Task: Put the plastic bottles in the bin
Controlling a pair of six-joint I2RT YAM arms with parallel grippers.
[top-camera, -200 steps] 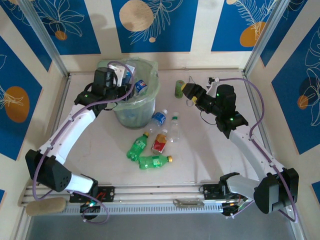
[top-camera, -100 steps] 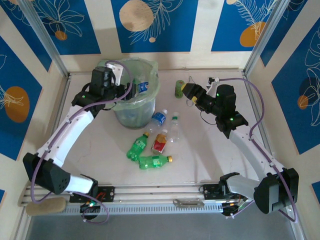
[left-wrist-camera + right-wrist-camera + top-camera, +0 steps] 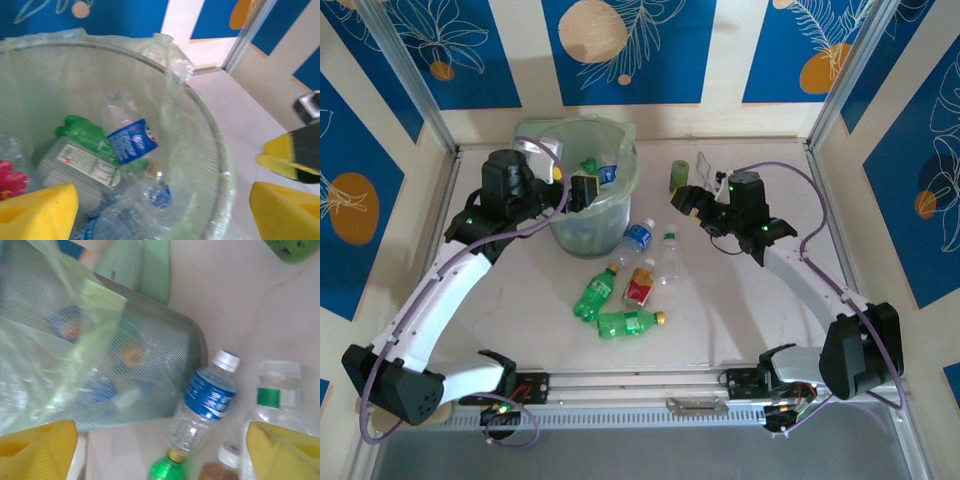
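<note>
The left gripper (image 3: pixel 582 190) hangs over the bin (image 3: pixel 570 236), wide open and empty. The right gripper (image 3: pixel 681 198) is wide open and empty too. Five bottles (image 3: pixel 638 236) lie just near-right of the bin, others inside it.

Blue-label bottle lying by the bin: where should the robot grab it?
Probably around the middle of the blue-label bottle, with the open right hand coming straight down. It lies on its side on the table, so the top of its round body is free. The bin crowds one side and a clear bottle the other, so sideways looks harder.
</note>
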